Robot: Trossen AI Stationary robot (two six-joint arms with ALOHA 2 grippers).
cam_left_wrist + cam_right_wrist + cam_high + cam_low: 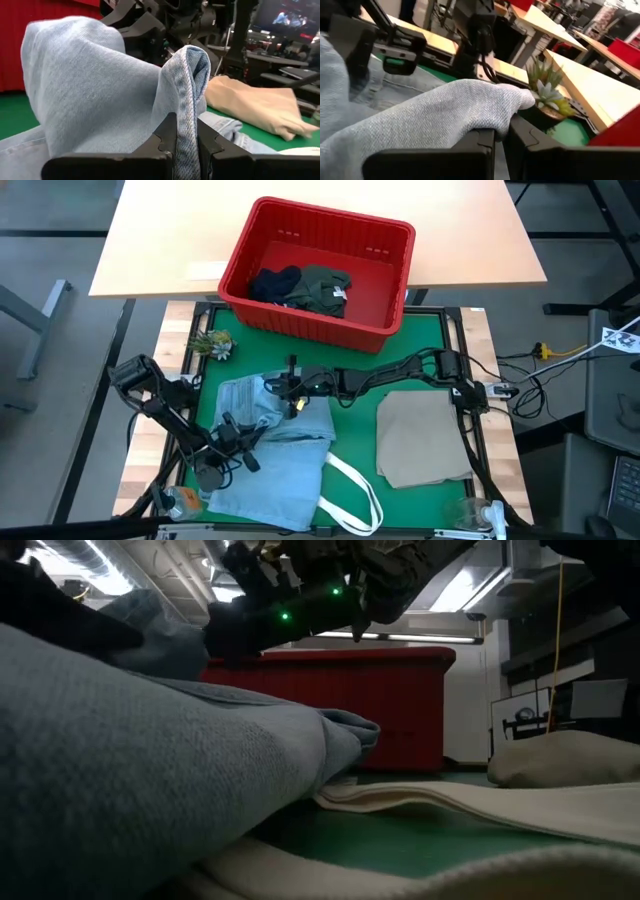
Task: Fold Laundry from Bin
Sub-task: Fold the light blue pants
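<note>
Light blue jeans [268, 450] on the green tabletop [355, 455] in front of the red bin [318, 272], we see left gripper [184, 142] pinching a denim fold, right gripper [501, 137] seemingly clamping another, beige cloth [425, 436] beside the jeans.

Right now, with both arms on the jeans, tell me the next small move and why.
Probably carry the pinched denim across together to lay the fold. The left end effector is shut on a seamed edge of the light blue jeans, and the right end effector is shut on another fold of them, raised off the green mat. The folded beige cloth lies clear to one side.
</note>
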